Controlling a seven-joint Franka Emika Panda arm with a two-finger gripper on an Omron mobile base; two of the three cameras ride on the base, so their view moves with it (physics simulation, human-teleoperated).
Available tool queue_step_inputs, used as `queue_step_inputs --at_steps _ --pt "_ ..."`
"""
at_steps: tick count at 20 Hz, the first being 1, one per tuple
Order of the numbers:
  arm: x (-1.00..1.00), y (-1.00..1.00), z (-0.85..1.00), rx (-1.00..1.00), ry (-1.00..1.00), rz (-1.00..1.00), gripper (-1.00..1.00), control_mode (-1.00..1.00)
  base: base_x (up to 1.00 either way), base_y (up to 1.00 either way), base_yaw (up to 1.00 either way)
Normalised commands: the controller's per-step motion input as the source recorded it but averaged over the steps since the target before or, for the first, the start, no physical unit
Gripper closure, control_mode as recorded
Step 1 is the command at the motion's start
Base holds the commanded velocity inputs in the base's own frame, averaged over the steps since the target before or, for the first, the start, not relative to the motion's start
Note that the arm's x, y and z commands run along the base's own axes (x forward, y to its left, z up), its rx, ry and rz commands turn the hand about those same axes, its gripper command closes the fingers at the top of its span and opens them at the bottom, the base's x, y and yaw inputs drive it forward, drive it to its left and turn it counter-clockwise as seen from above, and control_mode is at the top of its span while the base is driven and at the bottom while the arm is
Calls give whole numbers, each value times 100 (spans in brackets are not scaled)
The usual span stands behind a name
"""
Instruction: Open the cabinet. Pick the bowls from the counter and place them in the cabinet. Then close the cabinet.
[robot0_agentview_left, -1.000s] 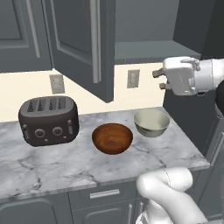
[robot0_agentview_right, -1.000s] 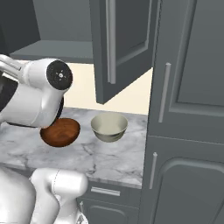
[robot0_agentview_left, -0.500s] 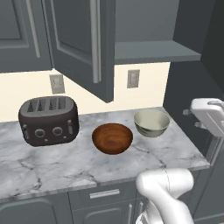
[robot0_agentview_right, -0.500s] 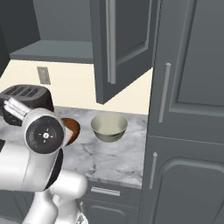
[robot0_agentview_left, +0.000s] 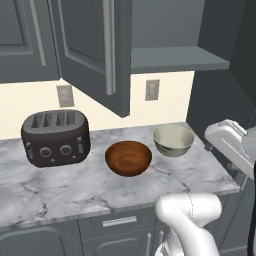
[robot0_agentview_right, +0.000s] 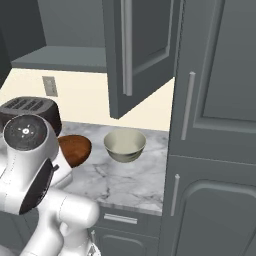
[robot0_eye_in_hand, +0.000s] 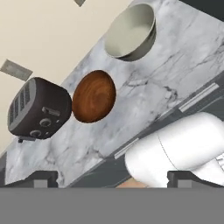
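Simulated kitchen, seen from behind a white robot arm. Dark grey cabinet (robot0_agentview_left: 95, 50) above the worktop, one recessed-panel door swung open toward the room, slim vertical bar handle (robot0_agentview_left: 108, 47) on its face, grey shelf (robot0_agentview_left: 175, 59) exposed behind it with nothing resting on it. White-and-grey marble worktop (robot0_agentview_left: 60, 187) below, thick rounded front edge. Reddish-brown wooden bowl (robot0_agentview_left: 128, 158) near the middle of the worktop, upright. Cream-green bowl (robot0_agentview_left: 173, 140) just beside it toward the right rear corner, upright, a narrow gap between the two. Dark four-slot toaster (robot0_agentview_left: 55, 137) at the left rear, well apart from the cream-green bowl, near the wooden one. Two wall outlets (robot0_agentview_left: 152, 90) on the cream backsplash. Short grey drawer front with a horizontal handle (robot0_agentview_left: 119, 221) under the front edge. Tall dark grey cupboard doors (robot0_agentview_right: 215, 130) closing off the right end of the worktop. Gripper (robot0_eye_in_hand: 112, 175) held off the front edge, above and apart from both bowls, fingertips (robot0_eye_in_hand: 43, 177) spread wide at the bottom corners of the hand view, nothing between them.
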Motion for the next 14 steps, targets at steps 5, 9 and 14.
queue_step_inputs --at_steps 5,9,14 --pt "8 0 -16 -1 5 0 -100 -100 0 0 0" --pt "31 4 -26 3 0 7 -100 -100 0 0 0" --pt "48 21 -47 1 -2 9 -100 -100 0 0 0"
